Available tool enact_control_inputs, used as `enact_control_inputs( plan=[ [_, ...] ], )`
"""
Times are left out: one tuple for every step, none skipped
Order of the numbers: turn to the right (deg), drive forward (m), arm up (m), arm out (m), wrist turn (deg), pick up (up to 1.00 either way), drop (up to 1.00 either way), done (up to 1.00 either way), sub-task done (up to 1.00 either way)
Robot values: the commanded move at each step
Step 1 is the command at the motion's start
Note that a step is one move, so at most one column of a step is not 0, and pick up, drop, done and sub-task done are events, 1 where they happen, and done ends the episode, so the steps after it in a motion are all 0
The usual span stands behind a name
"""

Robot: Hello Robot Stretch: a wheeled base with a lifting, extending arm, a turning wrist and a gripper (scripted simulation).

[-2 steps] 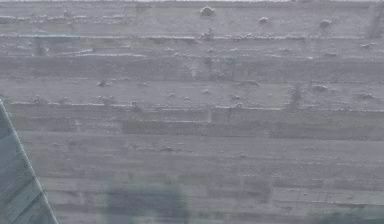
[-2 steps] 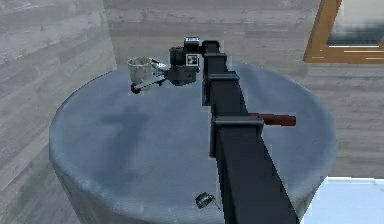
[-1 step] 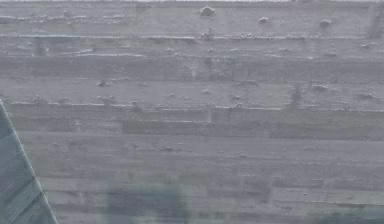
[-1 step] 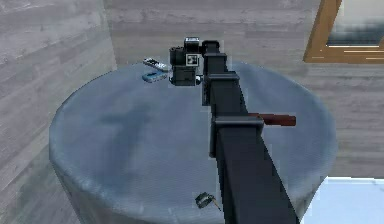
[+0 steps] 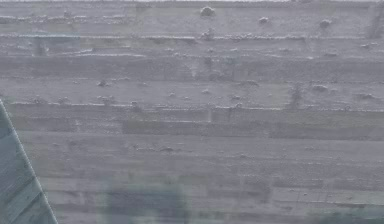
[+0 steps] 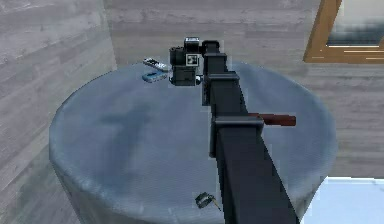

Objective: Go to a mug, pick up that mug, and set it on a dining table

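Nearest, a small grey thing [image 6: 205, 200] lies at the round table's [image 6: 110, 140] near rim, a red-brown handle [image 6: 280, 120] juts beside the arm [image 6: 235, 135], stretched across probably to work the far rim, where the gripper [image 6: 176, 64] stands near a small blue-white blob [image 6: 155, 68]: whether it holds anything, or that blob is the mug, I cannot tell.

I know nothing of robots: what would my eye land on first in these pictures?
A dark arm rises up the arm side view's middle over a round grey-blue table, its gripper ending by a small pale thing near the table's far edge. A reddish handle juts out right of the arm, and a wooden frame sits at the top right. The forward view faces grey planks.
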Motion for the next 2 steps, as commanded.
enact_control_inputs(
  plan=[
    [0.0,0.0,0.0,0.0,0.0,0.0,1.0,0.0,0.0],
    [0.0,0.0,0.0,-0.1,0.0,0.0,0.0,0.0,0.0]
  ],
)
